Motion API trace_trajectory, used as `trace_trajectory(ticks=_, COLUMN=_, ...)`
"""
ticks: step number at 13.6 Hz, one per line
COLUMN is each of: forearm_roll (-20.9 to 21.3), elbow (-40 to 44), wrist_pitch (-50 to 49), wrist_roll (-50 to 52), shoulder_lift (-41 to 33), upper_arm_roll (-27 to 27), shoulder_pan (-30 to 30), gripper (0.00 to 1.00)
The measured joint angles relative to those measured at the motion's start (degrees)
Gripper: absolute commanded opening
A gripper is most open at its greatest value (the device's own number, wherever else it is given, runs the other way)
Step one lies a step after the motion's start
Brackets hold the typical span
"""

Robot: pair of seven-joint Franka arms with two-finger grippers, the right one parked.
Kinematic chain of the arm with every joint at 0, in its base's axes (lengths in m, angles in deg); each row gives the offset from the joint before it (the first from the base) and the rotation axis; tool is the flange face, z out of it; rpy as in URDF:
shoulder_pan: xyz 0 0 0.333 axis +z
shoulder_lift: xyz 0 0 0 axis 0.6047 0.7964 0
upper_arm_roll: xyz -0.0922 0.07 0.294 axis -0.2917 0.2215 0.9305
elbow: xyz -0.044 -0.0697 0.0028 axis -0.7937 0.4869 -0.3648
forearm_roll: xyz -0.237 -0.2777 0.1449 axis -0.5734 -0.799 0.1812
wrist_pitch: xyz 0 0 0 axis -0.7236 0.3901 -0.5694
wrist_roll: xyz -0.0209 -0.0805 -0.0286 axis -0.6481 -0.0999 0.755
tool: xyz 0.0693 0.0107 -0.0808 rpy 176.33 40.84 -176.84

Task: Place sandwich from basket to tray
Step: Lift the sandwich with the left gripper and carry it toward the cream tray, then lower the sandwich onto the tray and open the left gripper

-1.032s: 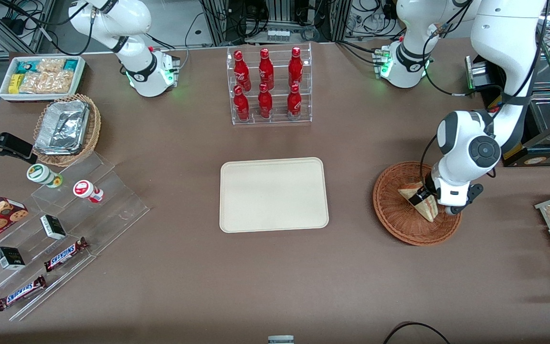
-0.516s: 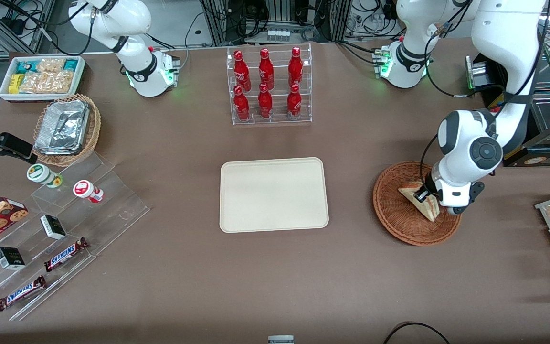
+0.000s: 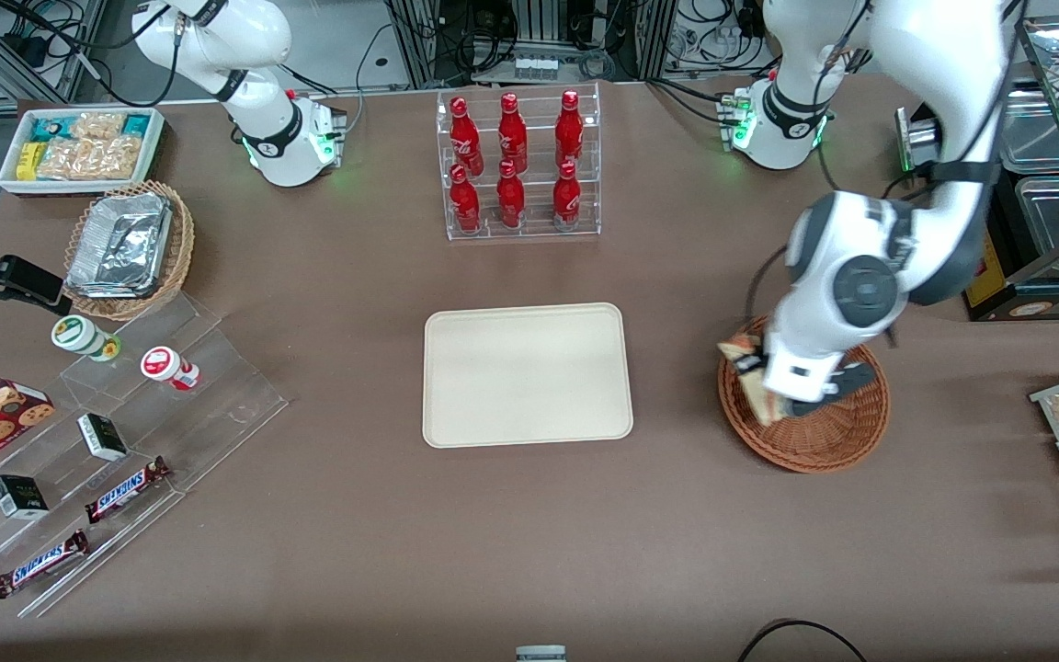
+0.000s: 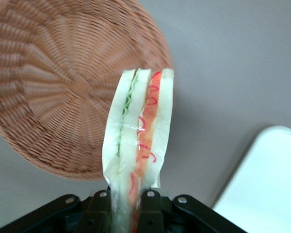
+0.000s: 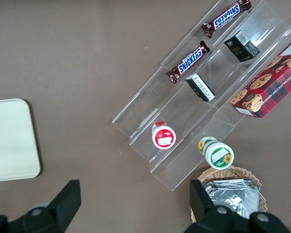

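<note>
Left wrist view shows my fingers [image 4: 128, 206] clamped on the sandwich [image 4: 138, 141], lifted above the basket [image 4: 63, 87], tray [image 4: 266, 179] ahead, off to one side.

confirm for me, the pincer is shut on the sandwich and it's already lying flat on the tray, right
Not quite. The pincer is shut on the sandwich, but the sandwich is not on the tray. The front view shows it held up over the edge of the basket nearest the tray; the left wrist view shows it hanging above the basket rim.
</note>
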Motion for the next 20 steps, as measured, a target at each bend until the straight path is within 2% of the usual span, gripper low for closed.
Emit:
trace_trajectory(ticks=5, forearm_roll=-0.2, elbow=9.4, wrist_pitch=-0.4, wrist_roll=0.9, shoulder_lift=9.5, upper_arm_roll=-0.3, shoulder_pan=-12.2, gripper=0.00)
trace_trajectory(ticks=10, forearm_roll=-1.3, elbow=21.1, wrist_pitch=-0.4, wrist_roll=6.7, shoulder_lift=18.8, upper_arm_roll=-0.6, shoulder_pan=-20.8, gripper=0.00)
trace_trajectory(ticks=15, forearm_roll=-1.4, elbow=32.9, wrist_pitch=-0.4, wrist_roll=12.1, shoulder_lift=28.8, upper_arm_roll=-0.8, shoulder_pan=-26.0, gripper=0.00)
trace_trajectory(ticks=19, forearm_roll=-1.4, elbow=37.1, wrist_pitch=0.1, wrist_roll=14.9, shoulder_lift=33.0, upper_arm_roll=-0.7, shoulder_pan=-26.9, gripper=0.00)
trace_trajectory(ticks=20, forearm_roll=-1.4, elbow=37.2, wrist_pitch=0.6, wrist_roll=16.0, shoulder_lift=33.5, upper_arm_roll=-0.7, shoulder_pan=-27.0, gripper=0.22)
